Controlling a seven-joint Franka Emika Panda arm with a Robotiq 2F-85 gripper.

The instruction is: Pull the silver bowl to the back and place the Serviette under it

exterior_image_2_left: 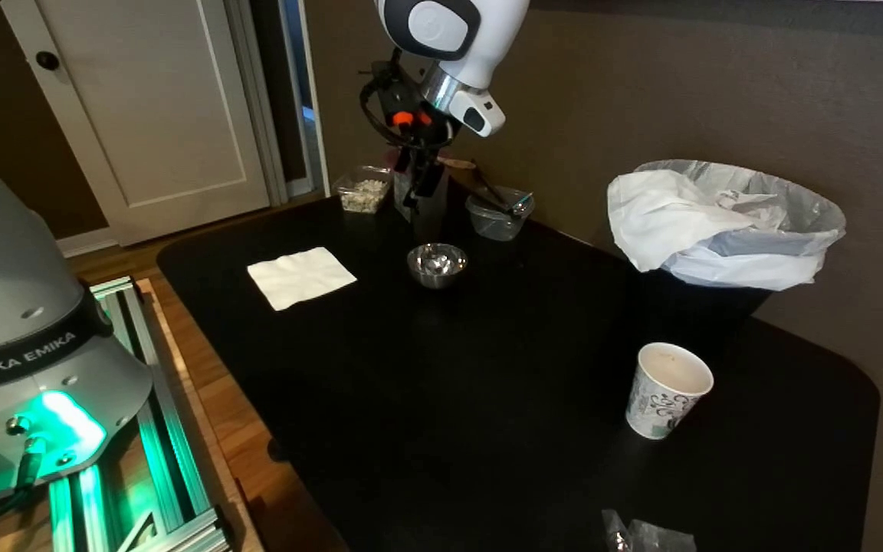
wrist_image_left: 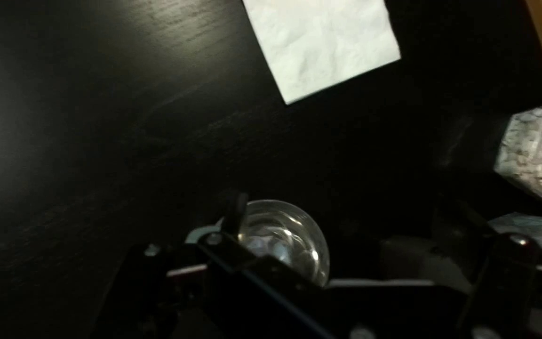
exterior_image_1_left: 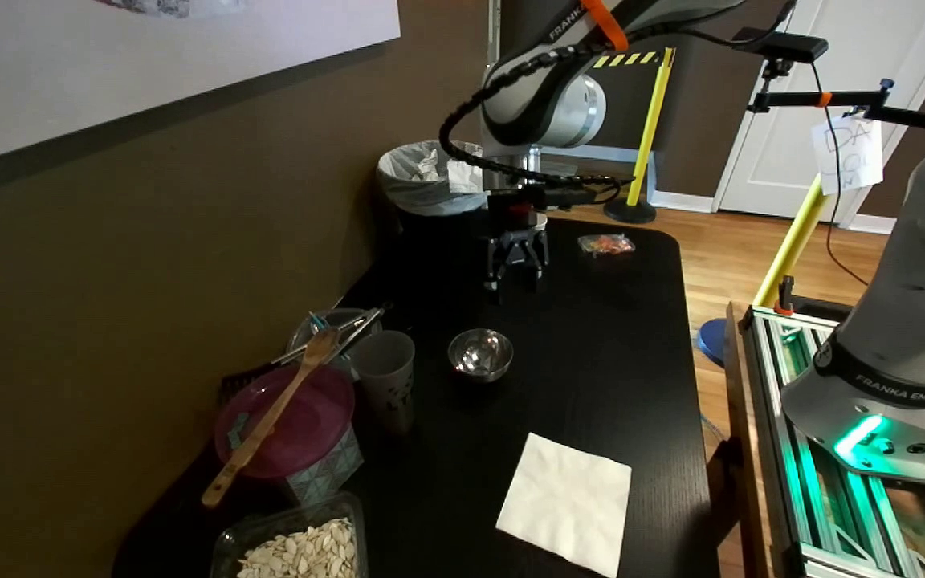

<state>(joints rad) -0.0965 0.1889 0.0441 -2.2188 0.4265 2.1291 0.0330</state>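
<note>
Presently, I log: one end effector (exterior_image_1_left: 516, 279), jaws wide apart and empty above the table (exterior_image_1_left: 591, 345), presumably spread for a grasp; one silver bowl (exterior_image_1_left: 480, 356), upright near a cup (exterior_image_1_left: 385, 371); one napkin (exterior_image_1_left: 567, 502), flat and apart from the bowl, presumably laid ready to go underneath.

Wooden spatula (exterior_image_1_left: 271, 422) across pink dish (exterior_image_1_left: 314, 419)
</note>
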